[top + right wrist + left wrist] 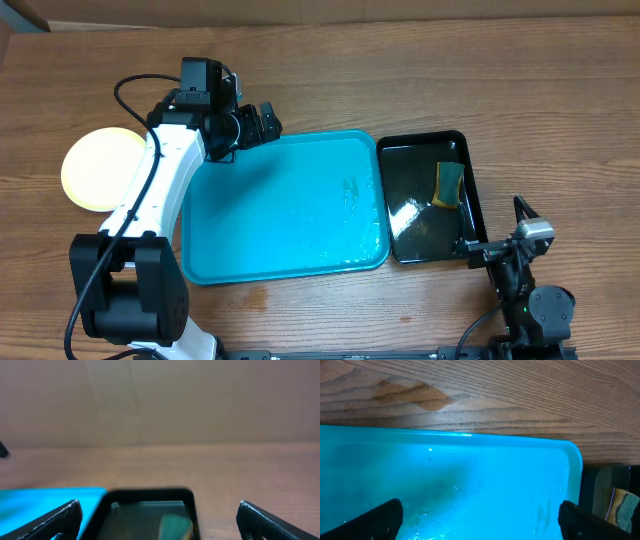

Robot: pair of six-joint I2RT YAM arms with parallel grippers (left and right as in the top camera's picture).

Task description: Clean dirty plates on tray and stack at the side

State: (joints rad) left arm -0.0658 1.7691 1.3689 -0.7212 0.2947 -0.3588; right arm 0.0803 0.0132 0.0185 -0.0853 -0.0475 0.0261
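The turquoise tray [285, 205] lies mid-table, its floor wet and shiny, with no plate on it. A pale yellow plate [98, 168] rests on the wood to the tray's left, its right edge hidden by my left arm. My left gripper [262, 122] hovers open over the tray's far left corner. In the left wrist view the gripper [480, 525] has only the tray's floor [470, 475] between its spread fingers [382, 520]. My right gripper [492, 232] stays open at the near right, holding nothing; in its wrist view the gripper [160, 525] faces the black tray.
A glossy black tray [466, 190] sits against the turquoise tray's right side and holds a yellow-green sponge [447, 184]. The sponge [625, 510] also shows in the left wrist view. A cardboard wall [160, 400] stands beyond the table's far edge.
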